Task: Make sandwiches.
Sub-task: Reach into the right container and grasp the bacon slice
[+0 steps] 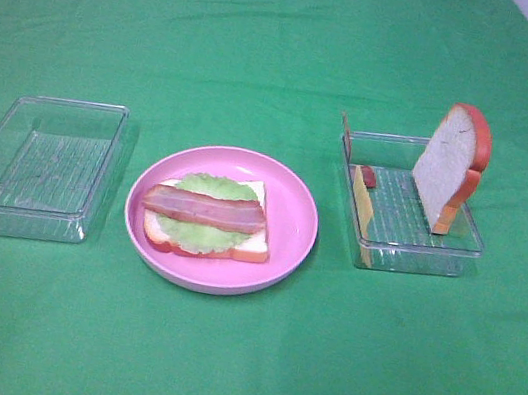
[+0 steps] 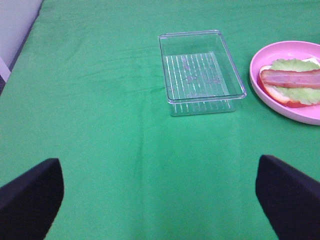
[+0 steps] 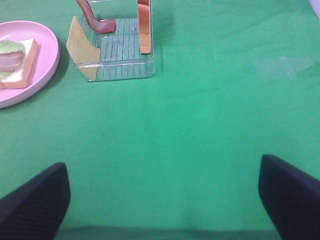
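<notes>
On the round pink plate [image 1: 299, 198] lies a half-built sandwich [image 1: 208, 217]: a white bread slice, a pale green lettuce leaf and one bacon strip on top. The left wrist view shows it at its edge [image 2: 292, 80], and the right wrist view catches its corner [image 3: 27, 60]. In the clear right tray [image 1: 418, 249] a bread slice [image 1: 446, 167] stands upright. A yellow cheese slice [image 1: 362, 202] leans on that tray's wall beside a bacon strip [image 1: 369, 177]. Neither arm shows in the high view. My left gripper [image 2: 160, 200] and right gripper [image 3: 162, 200] hang open over bare cloth, holding nothing.
An empty clear tray [image 1: 41, 165] sits left of the plate, also seen from the left wrist [image 2: 200, 75]. Green cloth covers the whole table. The right tray [image 3: 125, 70] with cheese [image 3: 80, 47], bacon [image 3: 92, 20] and bread [image 3: 144, 25] lies ahead of the right gripper.
</notes>
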Robot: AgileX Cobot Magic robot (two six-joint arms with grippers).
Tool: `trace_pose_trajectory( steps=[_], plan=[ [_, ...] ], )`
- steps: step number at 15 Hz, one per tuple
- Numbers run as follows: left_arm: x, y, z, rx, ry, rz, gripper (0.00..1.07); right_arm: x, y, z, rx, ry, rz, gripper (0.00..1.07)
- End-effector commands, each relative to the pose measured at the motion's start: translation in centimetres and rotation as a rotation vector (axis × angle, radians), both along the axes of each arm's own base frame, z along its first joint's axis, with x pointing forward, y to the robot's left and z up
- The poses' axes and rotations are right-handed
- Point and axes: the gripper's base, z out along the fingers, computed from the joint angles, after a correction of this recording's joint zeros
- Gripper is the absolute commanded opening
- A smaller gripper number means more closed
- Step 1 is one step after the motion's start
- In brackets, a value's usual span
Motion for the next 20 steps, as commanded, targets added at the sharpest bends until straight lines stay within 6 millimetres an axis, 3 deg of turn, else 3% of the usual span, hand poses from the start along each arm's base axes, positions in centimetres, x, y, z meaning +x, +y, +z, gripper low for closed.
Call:
trace_pose_trajectory(
  steps=[1, 3, 5, 7, 8, 9, 13, 14, 15, 17, 20],
  plan=[
    [-0.1, 0.0, 0.1, -0.005, -0.029, 0.005, 0.98, 0.1, -0.1, 0.3, -0.019, -0.017, -0.002, 0.99],
    [-0.1, 0.0, 0.1, -0.005, -0.029, 0.005, 0.98, 1.4, -0.1, 1.4, -0.015, 0.040, -0.004, 0.99],
    [-0.1, 0.0, 0.1, -0.005, -0.029, 0.005, 0.98, 4.8, 0.1, 3.9, 0.004, 0.164, -0.016, 0.99],
    [-0.1, 0.0, 0.1, -0.004, -0.029, 0.005, 0.98, 9.5, 0.6, 6.5, 0.041, 0.300, 0.003, 0.99],
    [-0.1, 0.0, 0.1, -0.004, -0.029, 0.005, 0.98, 13.5, 0.9, 8.7, 0.056, 0.336, 0.013, 0.99],
    [-0.1, 0.0, 0.1, -0.004, -0.029, 0.005, 0.98, 16.2, 1.0, 9.5, 0.053, 0.374, 0.018, 0.99],
    [-0.1, 0.0, 0.1, 0.001, -0.029, 0.003, 0.98, 26.1, 1.3, 11.7, 0.047, 0.592, 0.025, 0.99],
    [-0.1, 0.0, 0.1, 0.001, -0.029, 0.003, 0.98, 27.4, 1.3, 11.8, 0.047, 0.614, 0.026, 0.99],
    [-0.1, 0.0, 0.1, 0.003, -0.029, 0.003, 0.98, 30.8, 1.7, 11.9, 0.067, 0.638, 0.035, 0.99],
    [-0.1, 0.0, 0.1, 0.004, -0.029, 0.002, 0.98, 34.4, 4.1, 11.9, 0.069, 0.627, 0.083, 0.99],
    [-0.1, 0.0, 0.1, 0.005, -0.029, 0.004, 0.98, 38.4, 10.1, 10.5, 0.051, 0.623, 0.162, 0.99]
  ],
)
